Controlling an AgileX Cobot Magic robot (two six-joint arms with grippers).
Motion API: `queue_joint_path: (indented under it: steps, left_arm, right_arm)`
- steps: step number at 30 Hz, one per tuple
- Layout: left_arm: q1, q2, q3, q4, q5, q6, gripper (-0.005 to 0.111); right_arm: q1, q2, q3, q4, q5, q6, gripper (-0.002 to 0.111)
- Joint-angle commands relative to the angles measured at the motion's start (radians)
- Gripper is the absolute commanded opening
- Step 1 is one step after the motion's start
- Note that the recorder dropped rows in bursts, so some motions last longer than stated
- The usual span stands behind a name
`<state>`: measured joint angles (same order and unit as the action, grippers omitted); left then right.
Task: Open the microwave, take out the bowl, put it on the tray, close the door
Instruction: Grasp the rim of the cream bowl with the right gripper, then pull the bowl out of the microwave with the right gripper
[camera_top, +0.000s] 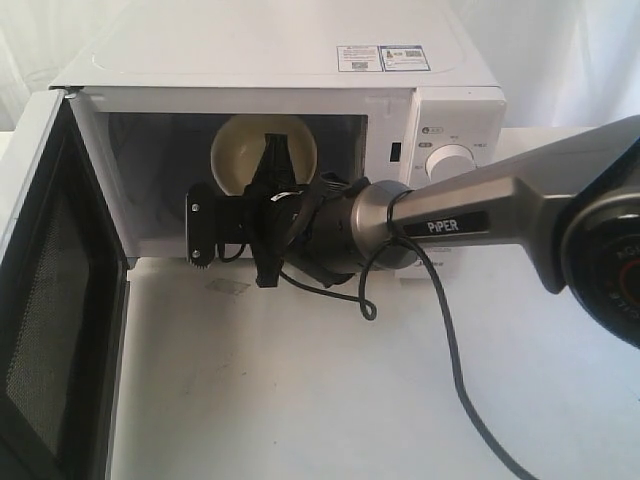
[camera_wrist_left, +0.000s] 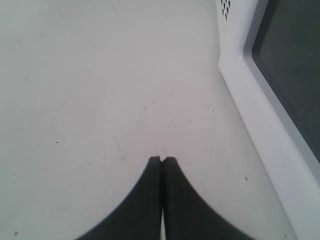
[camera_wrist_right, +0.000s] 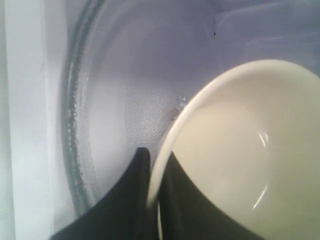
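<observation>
Exterior view: the microwave (camera_top: 300, 70) is shown on a white table (camera_top: 320, 400), with its door (camera_top: 40, 300) swung fully open toward 9 o'clock. The bowl (camera_top: 240, 150) is seen inside the cavity, at about 11 o'clock from the frame's centre, tipped so that its cream interior faces the camera. The right arm (camera_top: 470, 210), marked PIPER, is extended from 3 o'clock into the cavity, and a black cable (camera_top: 450, 340) is looped beneath it. A round control knob (camera_top: 452, 160) is visible on the panel at 2 o'clock, and stickers (camera_top: 385, 57) are seen on the top at 12 o'clock.

Right wrist view: the grip, largely hidden in the exterior view, is resolved here. The right gripper (camera_wrist_right: 156, 162) is closed narrowly on the bowl's rim, one finger inside the wall and one outside. The glass turntable (camera_wrist_right: 100, 125) is shown behind the bowl.

Left wrist view: the left gripper (camera_wrist_left: 161, 160), not seen in the exterior view, is shown with its fingers pressed together and nothing between them, above bare table just beside the open door's white frame and dark window.
</observation>
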<state>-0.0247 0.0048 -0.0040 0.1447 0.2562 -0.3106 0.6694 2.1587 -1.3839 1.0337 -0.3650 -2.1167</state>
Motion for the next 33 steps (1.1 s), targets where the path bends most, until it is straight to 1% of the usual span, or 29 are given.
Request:
queue_joint_path:
  steps: [1,4,9,13,16,23,24,29,33]
  left_arm:
    - [0.002,-0.005,0.004,-0.006,-0.002,0.001,0.000]
    - [0.002,-0.005,0.004,-0.006,-0.002,0.001,0.000]
    - [0.002,-0.005,0.004,-0.006,-0.002,0.001,0.000]
    - [0.002,-0.005,0.004,-0.006,-0.002,0.001,0.000]
    - [0.002,-0.005,0.004,-0.006,-0.002,0.001,0.000]
    - [0.002,-0.005,0.004,-0.006,-0.002,0.001,0.000]
    - [0.002,-0.005,0.004,-0.006,-0.002,0.001,0.000]
    - [0.002,-0.005,0.004,-0.006,-0.002,0.001,0.000]
    - [0.002,-0.005,0.004,-0.006,-0.002,0.001,0.000]
  right_arm:
    - [-0.001,-0.007,-0.003,0.004,-0.019,-0.013,0.000]
    - [-0.001,-0.020,0.000,0.008,-0.002,-0.013,0.000]
    - [0.005,-0.068,0.030,0.066,0.074,-0.015,0.000]
    - [0.019,-0.131,0.077,0.108,0.098,-0.015,0.000]
    - [0.027,-0.181,0.118,0.146,0.163,-0.015,0.000]
    - [0.081,-0.287,0.228,0.161,0.210,-0.015,0.000]
    - [0.092,-0.312,0.259,0.200,0.233,-0.015,0.000]
    - [0.149,-0.439,0.396,0.233,0.233,-0.013,0.000]
    - [0.199,-0.587,0.541,0.310,0.183,-0.013,0.000]
